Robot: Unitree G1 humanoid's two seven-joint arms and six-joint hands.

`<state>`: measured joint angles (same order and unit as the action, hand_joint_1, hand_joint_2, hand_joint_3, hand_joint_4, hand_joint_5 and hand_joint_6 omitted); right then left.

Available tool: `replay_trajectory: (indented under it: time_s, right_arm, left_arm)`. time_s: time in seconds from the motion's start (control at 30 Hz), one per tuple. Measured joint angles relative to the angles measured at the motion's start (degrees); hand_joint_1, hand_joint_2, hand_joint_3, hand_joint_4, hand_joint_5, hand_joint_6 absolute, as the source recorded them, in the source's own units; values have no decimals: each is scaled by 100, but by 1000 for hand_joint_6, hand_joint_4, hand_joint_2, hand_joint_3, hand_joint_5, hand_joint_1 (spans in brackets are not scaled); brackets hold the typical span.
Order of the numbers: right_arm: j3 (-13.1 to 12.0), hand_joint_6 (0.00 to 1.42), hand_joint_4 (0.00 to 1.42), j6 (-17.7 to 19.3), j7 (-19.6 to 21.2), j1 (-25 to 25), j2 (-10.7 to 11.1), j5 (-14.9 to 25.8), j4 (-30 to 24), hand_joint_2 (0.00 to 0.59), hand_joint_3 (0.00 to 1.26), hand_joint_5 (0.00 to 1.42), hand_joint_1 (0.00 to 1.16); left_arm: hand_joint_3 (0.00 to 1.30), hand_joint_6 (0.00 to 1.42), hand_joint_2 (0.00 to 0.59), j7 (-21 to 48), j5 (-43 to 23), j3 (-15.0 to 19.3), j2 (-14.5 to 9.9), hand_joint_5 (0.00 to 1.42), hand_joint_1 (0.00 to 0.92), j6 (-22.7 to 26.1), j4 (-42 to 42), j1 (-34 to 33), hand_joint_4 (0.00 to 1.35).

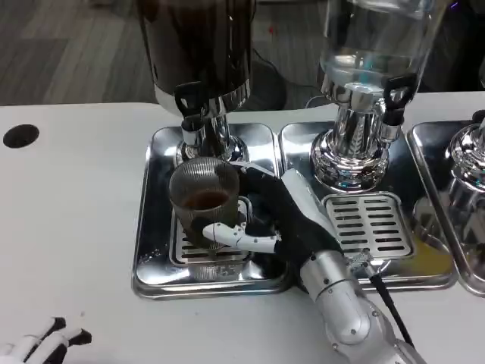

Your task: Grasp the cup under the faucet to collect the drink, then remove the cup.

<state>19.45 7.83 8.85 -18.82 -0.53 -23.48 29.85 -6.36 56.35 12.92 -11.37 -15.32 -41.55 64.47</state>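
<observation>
A ribbed clear cup with dark drink in its bottom stands on the left drip tray, below the black-handled faucet of the dark drink dispenser. My right hand is open around the cup from its right side, with one white finger across the cup's front and dark fingers behind it. My left hand hovers over the table's bottom left corner, fingers apart and holding nothing.
To the right stands a clear-tank dispenser on its own steel tray with a slotted grate. A third chrome dispenser is at the right edge. A black hole marks the table's far left.
</observation>
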Motion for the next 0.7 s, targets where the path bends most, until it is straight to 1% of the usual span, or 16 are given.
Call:
replay_trajectory:
  time_s: [0.27, 0.53, 0.57, 0.63, 0.7]
  right_arm:
    - [-3, 100, 292, -10, 15, 11, 4, 0, -24, 93, 308, 288, 664]
    - [0, 84, 303, -10, 15, 59, 28, -1, -87, 92, 340, 291, 665]
    - [2, 82, 296, -10, 18, 70, 37, -7, -101, 89, 318, 283, 656]
    - [7, 67, 270, -10, 21, 86, 49, -15, -122, 92, 232, 269, 661]
    - [14, 50, 229, -10, 20, 100, 53, -24, -128, 85, 185, 255, 664]
  left_arm:
    - [345, 443, 112, 50, 1, 1, 22, 266, 0, 1, 0, -63, 191]
    - [345, 444, 113, 96, 2, 1, 46, 272, 0, 2, 0, -111, 199]
    - [345, 444, 113, 98, 2, 1, 46, 273, 0, 2, 0, -117, 200]
    - [345, 444, 113, 105, 2, 1, 46, 273, 0, 3, 1, -125, 200]
    - [345, 444, 114, 121, 2, 0, 46, 274, 0, 4, 1, -137, 201]
